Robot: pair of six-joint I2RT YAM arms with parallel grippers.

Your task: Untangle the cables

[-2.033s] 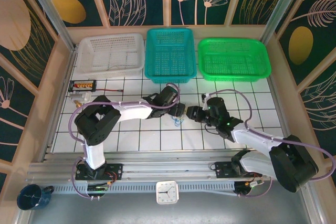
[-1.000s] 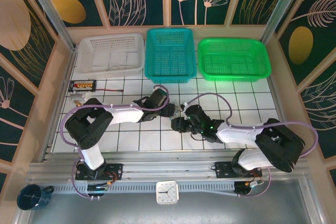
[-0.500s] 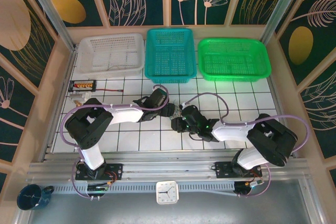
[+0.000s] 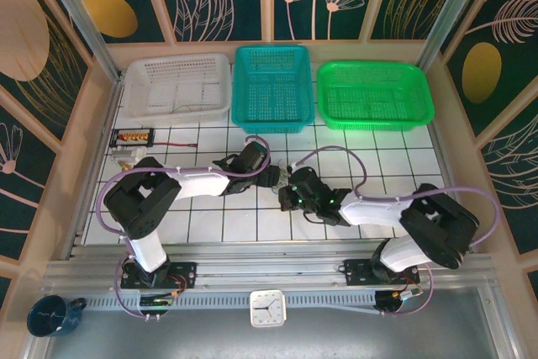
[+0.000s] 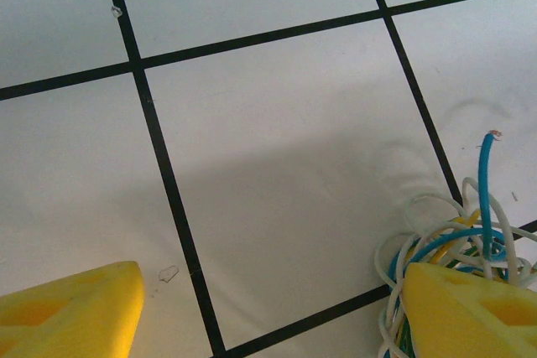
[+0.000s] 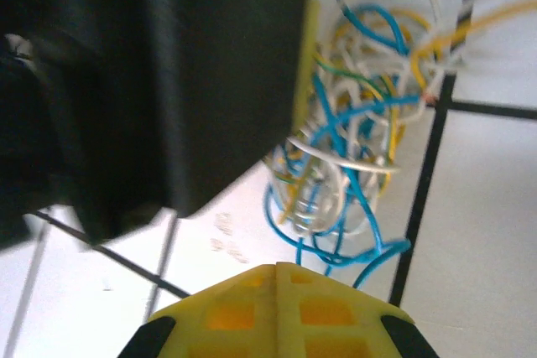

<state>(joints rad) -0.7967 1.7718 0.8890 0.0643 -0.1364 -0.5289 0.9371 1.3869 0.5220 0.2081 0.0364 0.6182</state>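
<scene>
Top external: left fingers (image 4: 272,176) and right fingers (image 4: 290,194) sit close together, nearly tip to tip, around the middle of the tiled table (image 4: 403,176), well apart from every edge.

Left wrist: left fingers are spread wide, released, grasping nothing, with bare tile across most of the gap. The cables (image 5: 449,236), a white, blue and yellow knot, lie on the table right against the yellow finger pad (image 5: 470,312) at the picture's right side and are partly hidden behind it. One blue end pokes out of the knot, away from that pad.

Right wrist: right fingers are clenched, yellow tips pressed together. The knot lies on the table just ahead of those tips, with its lowest blue loop very near them. Cannot tell whether any strand is pinched. A black housing (image 6: 168,81) of the left arm sits just beside the knot.
</scene>
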